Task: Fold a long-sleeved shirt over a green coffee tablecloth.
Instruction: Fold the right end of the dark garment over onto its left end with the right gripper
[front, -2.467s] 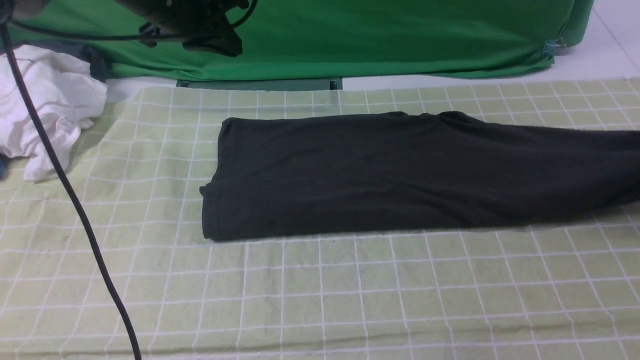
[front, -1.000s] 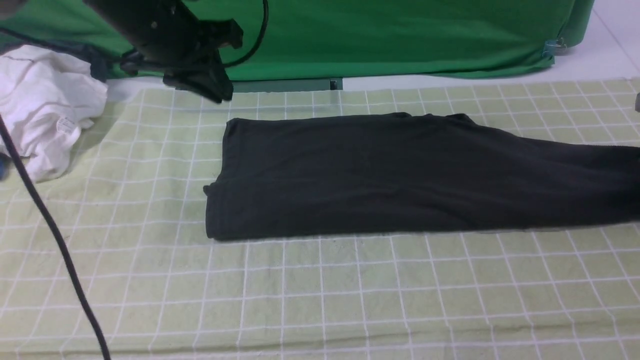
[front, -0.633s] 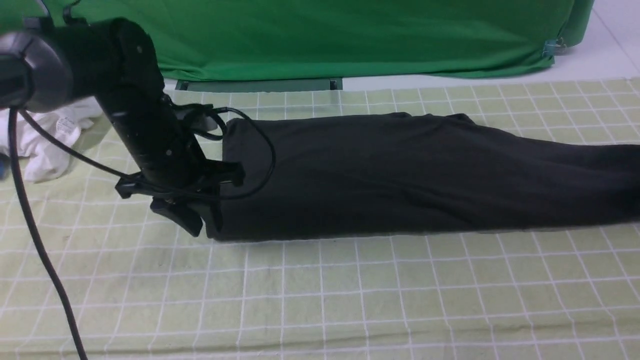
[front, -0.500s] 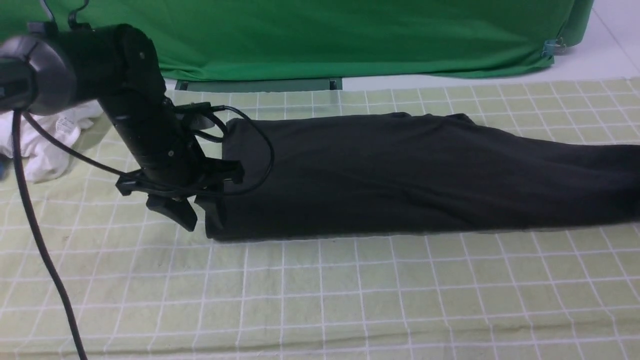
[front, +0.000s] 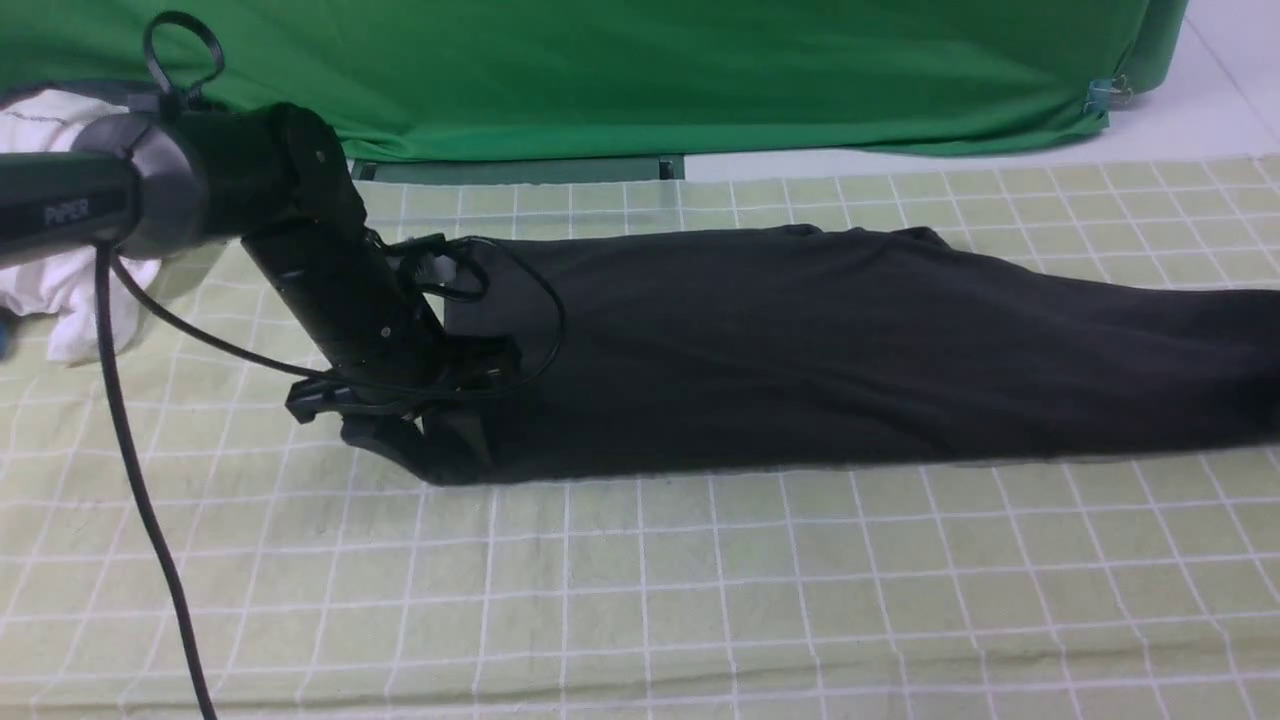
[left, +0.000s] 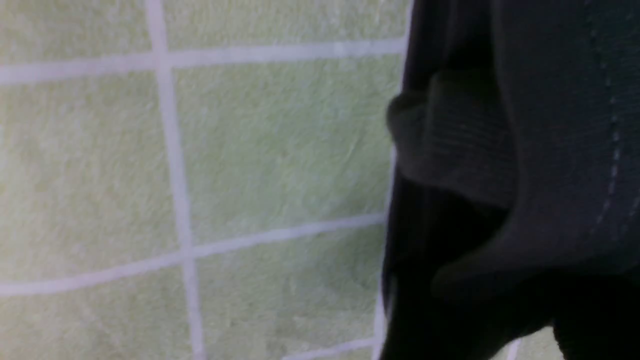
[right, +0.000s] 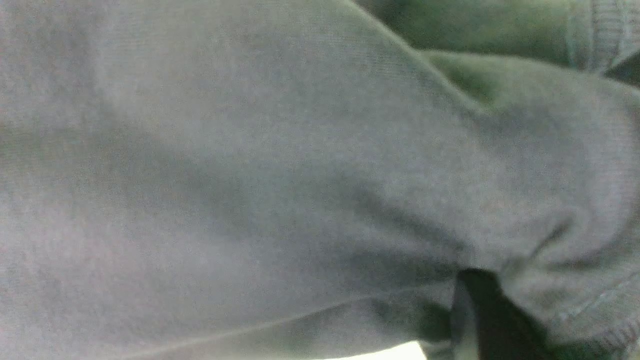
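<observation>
1. The long-sleeved shirt (front: 800, 350) lies folded into a long band on the green coffee tablecloth (front: 700, 580). Its right end runs out of the front view.
2. My left gripper (front: 425, 450) is at the shirt's near left corner, jaws apart.
3. My right gripper (right: 477, 312) is closed, pinching bunched shirt fabric. It shows only in its wrist view.

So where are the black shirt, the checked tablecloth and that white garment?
long-sleeved shirt (front: 800, 350): front view, middle of its body.
green checked tablecloth (front: 700, 600): front view, bare near part.
white garment (front: 62, 305): front view, crumpled part below the left arm.
</observation>
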